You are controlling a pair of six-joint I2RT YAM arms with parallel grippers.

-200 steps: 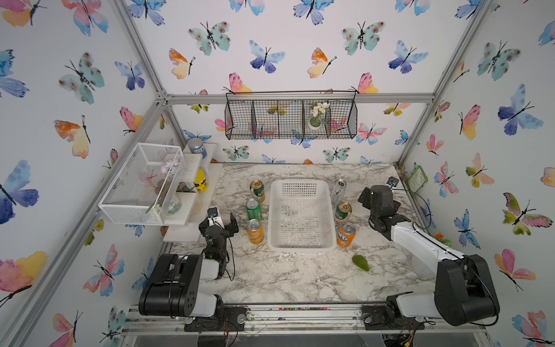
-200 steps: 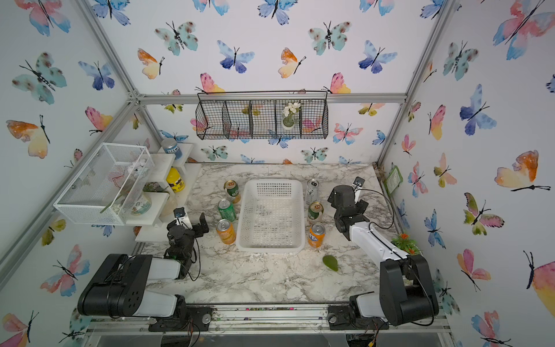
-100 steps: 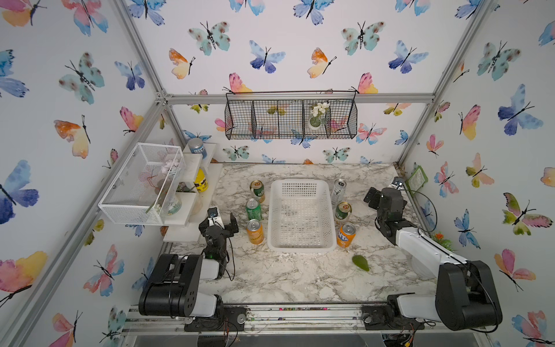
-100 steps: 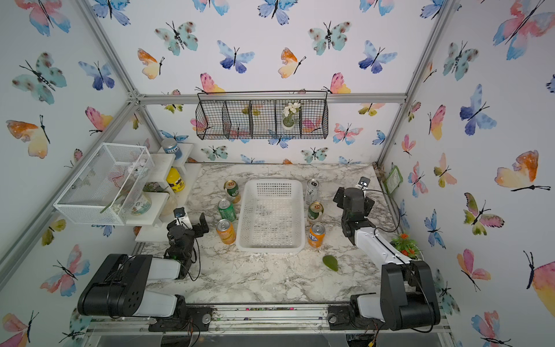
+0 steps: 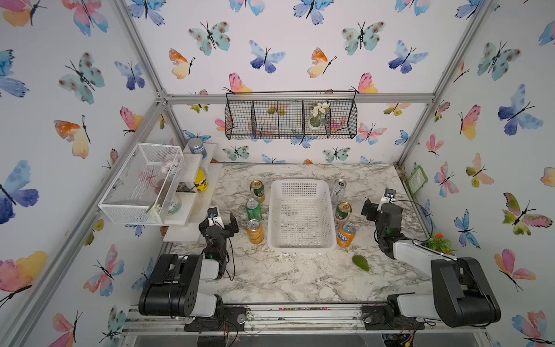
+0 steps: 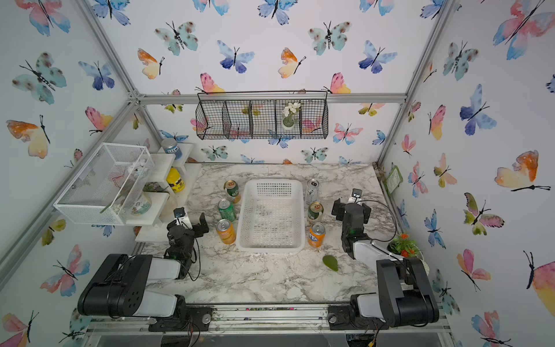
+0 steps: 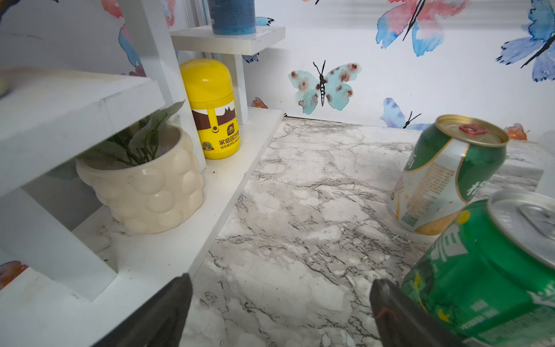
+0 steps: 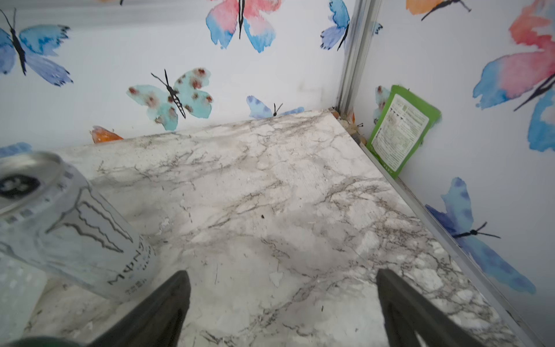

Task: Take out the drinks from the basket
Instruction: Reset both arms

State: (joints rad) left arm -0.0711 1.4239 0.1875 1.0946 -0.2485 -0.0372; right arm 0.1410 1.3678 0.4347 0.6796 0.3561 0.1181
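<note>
Jaws — L & R — spread wide, empty, over tabletop [image 5: 300, 276].

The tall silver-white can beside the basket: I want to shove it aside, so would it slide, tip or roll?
A high push would likely tip it: the silver-white can stands upright, taller and slimmer than the dark green can beside it. Fallen, its round body would probably roll. A low push may slide it, since the marble tabletop looks smooth.
</note>
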